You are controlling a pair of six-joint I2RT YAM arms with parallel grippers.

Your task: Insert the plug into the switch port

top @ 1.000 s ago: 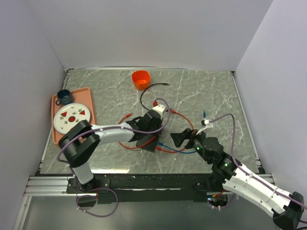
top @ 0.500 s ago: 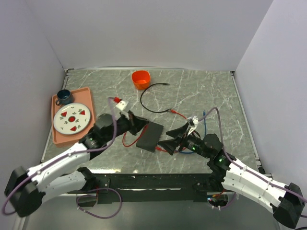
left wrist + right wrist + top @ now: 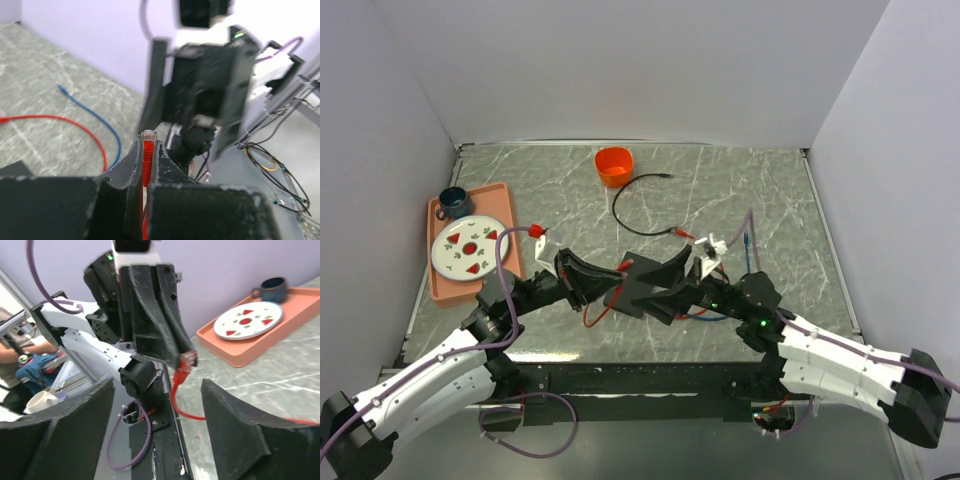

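My left gripper (image 3: pixel 612 282) is shut on the red plug (image 3: pixel 148 144), whose clear tip sticks out past the fingertips; its red cable (image 3: pixel 590 312) trails down to the table. In the top view the flat black box (image 3: pixel 636 292) lies just right of that gripper. Its port does not show. My right gripper (image 3: pixel 660 285) is open wide and empty at the box's right side, facing the left gripper. In the right wrist view the plug (image 3: pixel 187 361) hangs between and beyond the spread right fingers (image 3: pixel 235 440).
An orange cup (image 3: pixel 613 165) stands at the back. A black cable (image 3: pixel 632 207) and a blue cable (image 3: pixel 747 252) lie behind the grippers. An orange tray (image 3: pixel 438 285) at the left holds a plate (image 3: pixel 470 245) and a dark mug (image 3: pixel 453 202).
The left arm has drawn back toward the near left with the red plug held. The right gripper has moved left up to the box and now faces the left gripper.
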